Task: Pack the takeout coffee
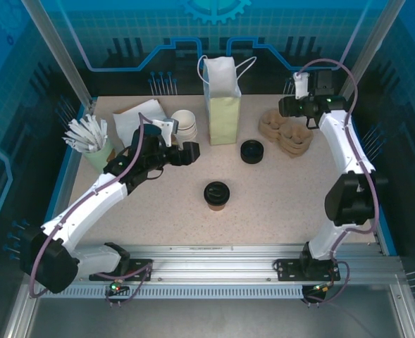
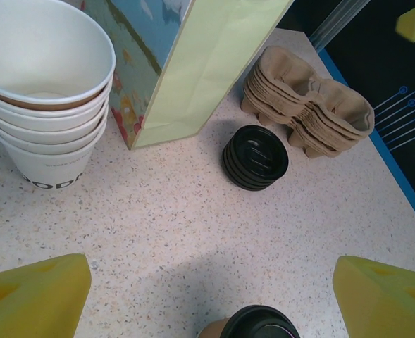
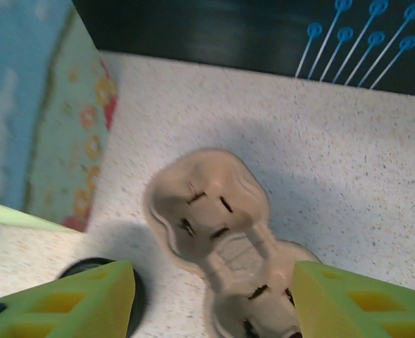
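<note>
Left wrist view: the left gripper (image 2: 211,278) is seen with its yellow fingers (image 2: 34,296) spread wide and nothing between them; it is held well above the table (image 2: 165,232) and pointed toward the back, probably so that a cup can be taken from the side. The coffee (image 2: 258,325), a brownish cup under a black lid, is found upright at the near edge of this view, lower and farther to the front right than the fingertips and not touched by them; it is judged that the gripper must be lowered and moved toward the front right before the cup can be enclosed.

Further out, a stack of white cups (image 2: 45,91) is seen at the left; a paper bag (image 2: 207,63) stands upright behind, and from above its mouth is seen turned upward, presumably so that things can be lowered in. A stack of lids (image 2: 255,156) lies just beside the foot of the bag, with a pile of cup carriers (image 2: 309,105) beyond it.

The right gripper (image 3: 214,289) is held over these carriers with its fingers apart, well above the top carrier; nothing is seen to be gripped, and they do not touch it. A carrier is perhaps wanted first, so that the coffee can be seated in it.

From above, the coffee is seen alone in the middle of the table, well apart from the bag, where both arms can reach it.
</note>
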### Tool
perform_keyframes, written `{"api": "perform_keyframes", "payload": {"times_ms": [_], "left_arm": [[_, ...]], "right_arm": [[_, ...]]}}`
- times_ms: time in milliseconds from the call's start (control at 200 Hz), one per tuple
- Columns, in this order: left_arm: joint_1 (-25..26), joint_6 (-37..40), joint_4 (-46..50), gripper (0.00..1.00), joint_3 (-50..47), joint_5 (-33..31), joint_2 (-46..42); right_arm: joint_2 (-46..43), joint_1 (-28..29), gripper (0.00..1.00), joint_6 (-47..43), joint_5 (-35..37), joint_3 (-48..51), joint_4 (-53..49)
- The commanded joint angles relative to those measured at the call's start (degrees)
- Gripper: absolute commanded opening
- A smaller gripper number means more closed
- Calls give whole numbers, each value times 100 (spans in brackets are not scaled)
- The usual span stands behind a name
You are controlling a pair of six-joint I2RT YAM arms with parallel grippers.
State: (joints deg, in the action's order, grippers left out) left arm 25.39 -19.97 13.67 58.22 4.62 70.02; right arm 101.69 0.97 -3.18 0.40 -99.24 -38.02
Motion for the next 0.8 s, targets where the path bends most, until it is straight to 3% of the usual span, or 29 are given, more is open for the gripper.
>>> {"api": "perform_keyframes", "payload": {"times_ms": [0,350,795], "left_arm": [[-34,2,-213,90,-107,187,34],[-38,34,-299,90,-178,236,92],[-38,-9,-396,90,-223,249,167]], "right_arm": [[593,-66,62,-776,276,-342,-620],[1457,-308,56,-1750,-19,-818,-1028],[2238,-358,52,-2098,-288,-1611,-1544]]}}
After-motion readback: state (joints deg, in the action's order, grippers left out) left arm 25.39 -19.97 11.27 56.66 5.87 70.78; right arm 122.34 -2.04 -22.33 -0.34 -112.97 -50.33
